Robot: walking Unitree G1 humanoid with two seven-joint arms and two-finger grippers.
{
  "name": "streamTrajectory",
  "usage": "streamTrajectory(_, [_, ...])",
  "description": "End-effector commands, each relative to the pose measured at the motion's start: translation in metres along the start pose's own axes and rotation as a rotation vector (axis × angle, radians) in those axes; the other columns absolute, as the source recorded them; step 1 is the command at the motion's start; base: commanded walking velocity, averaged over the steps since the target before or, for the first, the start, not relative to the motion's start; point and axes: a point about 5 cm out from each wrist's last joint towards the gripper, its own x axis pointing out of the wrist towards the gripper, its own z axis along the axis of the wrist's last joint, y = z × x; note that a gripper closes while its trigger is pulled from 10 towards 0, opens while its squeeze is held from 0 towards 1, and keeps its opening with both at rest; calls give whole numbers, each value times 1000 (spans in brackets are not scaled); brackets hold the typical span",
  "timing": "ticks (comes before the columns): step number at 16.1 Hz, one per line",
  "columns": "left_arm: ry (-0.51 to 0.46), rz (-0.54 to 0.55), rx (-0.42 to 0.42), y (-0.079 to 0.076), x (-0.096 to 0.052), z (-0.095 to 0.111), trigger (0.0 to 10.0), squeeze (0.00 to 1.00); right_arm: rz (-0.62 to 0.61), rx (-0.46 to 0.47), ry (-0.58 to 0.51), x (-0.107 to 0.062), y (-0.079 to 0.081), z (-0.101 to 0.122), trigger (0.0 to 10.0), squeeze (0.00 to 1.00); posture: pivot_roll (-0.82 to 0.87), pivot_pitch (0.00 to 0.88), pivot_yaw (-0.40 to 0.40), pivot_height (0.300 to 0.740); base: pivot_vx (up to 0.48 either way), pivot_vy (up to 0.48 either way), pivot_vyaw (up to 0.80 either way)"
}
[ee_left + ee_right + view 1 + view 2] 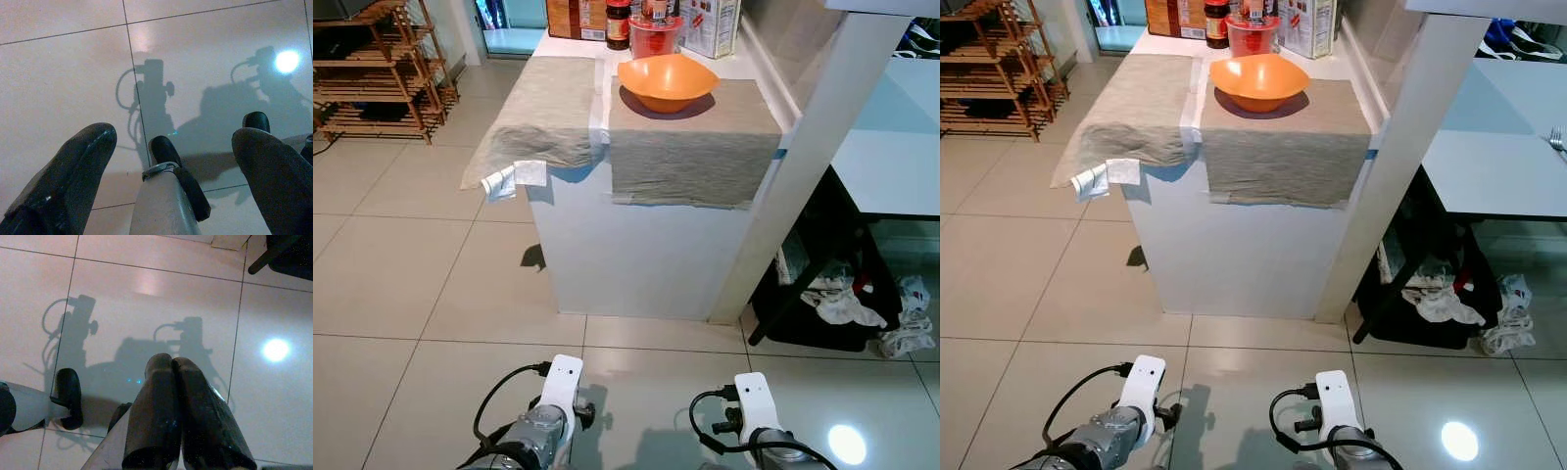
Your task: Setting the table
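An orange bowl [667, 80] sits on a grey placemat [690, 147] on the white counter [636, 255] ahead. A second grey placemat [543, 113] lies to its left, its near end crumpled and drooping over the edge. Both arms hang low in front of me, left arm [548, 411] and right arm [759, 416], well short of the counter. In the left wrist view my left gripper [173, 137] is open over the floor tiles with nothing in it. In the right wrist view my right gripper [172, 362] is shut, fingers pressed together and holding nothing.
Jars and boxes [656, 24] crowd the counter's far end. A white pillar [813, 147] slants down at the counter's right. Beyond it stands a grey table [891, 166] with a black basket of cloths [832, 294] underneath. A wooden rack [377, 64] stands far left. Tiled floor lies between me and the counter.
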Motion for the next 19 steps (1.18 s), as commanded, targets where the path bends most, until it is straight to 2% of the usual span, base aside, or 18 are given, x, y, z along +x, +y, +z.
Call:
streamTrajectory(1, [-940, -233, 92, -11, -89, 212, 10000, 0, 151, -17, -925, -66, 31, 214, 10000, 0, -78, 0, 6, 727, 0, 0, 0])
streamTrajectory(13, [-940, -233, 92, -11, -89, 212, 10000, 0, 151, -17, -925, -66, 31, 214, 10000, 0, -78, 0, 6, 727, 0, 0, 0])
streamTrajectory(14, [-937, -237, 110, -13, -88, 212, 10000, 0, 147, -32, -918, -66, 31, 212, 10000, 0, -82, 0, 10, 727, 0, 0, 0])
streamTrajectory(16, [-910, -258, 159, -18, -78, 207, 10000, 0, 134, -9, -912, -61, 28, 205, 10000, 0, -96, 0, 10, 727, 0, 0, 0])
streamTrajectory(18, [-852, -258, 158, -15, -70, 203, 10000, 0, 121, -5, -899, -56, 25, 201, 10000, 0, -95, 0, 10, 727, 0, 0, 0])
streamTrajectory(19, [-816, -212, 129, -1, -65, 198, 10000, 0, 90, 23, -890, -54, 19, 199, 10000, 0, -93, 0, 15, 727, 0, 0, 0])
